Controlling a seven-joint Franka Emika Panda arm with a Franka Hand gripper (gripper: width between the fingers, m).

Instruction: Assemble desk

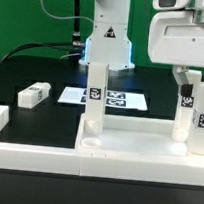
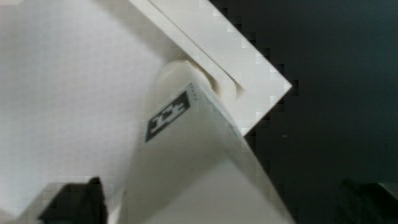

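Note:
The white desk panel [image 1: 136, 145] lies flat with its raised rim up. One tagged white leg post [image 1: 94, 107] stands upright at the corner on the exterior view's left. A second tagged leg post [image 1: 186, 115] stands upright at the panel's corner on the exterior view's right, and my gripper is open around the nearer tagged post at the right edge. In the wrist view this leg [image 2: 187, 150] runs down between my dark fingers [image 2: 71, 205] to the panel corner [image 2: 240, 65], its foot at a round socket. A third leg [image 1: 32, 94] lies on the table at the left.
The marker board [image 1: 115, 97] lies behind the panel, in front of the robot base [image 1: 105, 45]. A long low white rail [image 1: 30, 156] with L-shaped ends runs along the front. Another tagged white post [image 1: 202, 127] shows at the right edge, beside the second leg.

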